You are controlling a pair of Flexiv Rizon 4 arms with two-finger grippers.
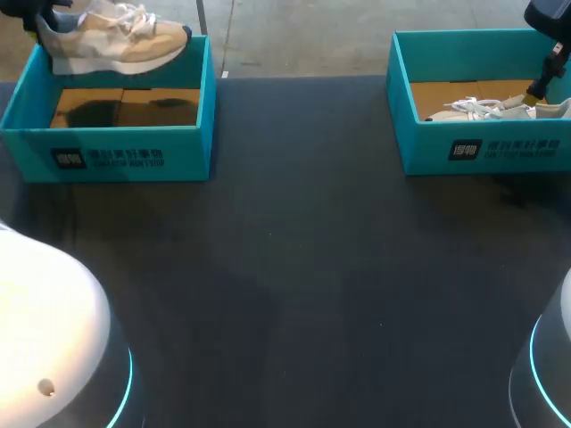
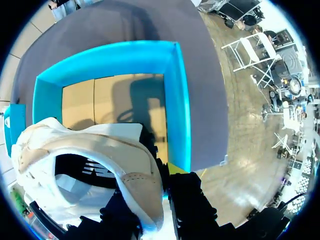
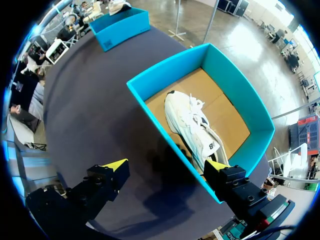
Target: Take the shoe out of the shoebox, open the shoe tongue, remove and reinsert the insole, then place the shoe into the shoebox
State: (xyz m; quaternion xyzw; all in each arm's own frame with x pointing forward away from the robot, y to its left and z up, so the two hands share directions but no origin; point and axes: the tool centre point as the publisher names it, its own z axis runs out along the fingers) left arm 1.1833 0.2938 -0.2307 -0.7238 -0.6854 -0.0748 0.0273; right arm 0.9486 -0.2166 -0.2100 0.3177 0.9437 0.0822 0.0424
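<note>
Fig.: two teal boxes on a dark bench [image 1: 312, 267], one arm at each.

Risks, as judged:
- (a) The tan shoe [image 1: 116, 40] hangs by its heel only, toe sticking out sideways. It may pivot or slip from the grip & drop into or across the left box [image 1: 134, 152], esp. if swung fast. Its sole could also clip the box wall on the way out toward the bench middle.
- (b) One wall of the right box [image 3: 235, 80] lies ahead of the right pincer [image 3: 166, 167], betw. its fingers. On a straight descent a finger could hit that wall & shove the box.

Left pincer [image 2: 150, 195]: pressed onto the heel collar from both sides. It holds the tan shoe above the left box, at the bench's far left corner.

Right pincer: spread wide, holding & touching nothing. The white shoe [image 3: 197, 127] is ahead of it, on the floor of the right box at the bench's far right corner.
</note>
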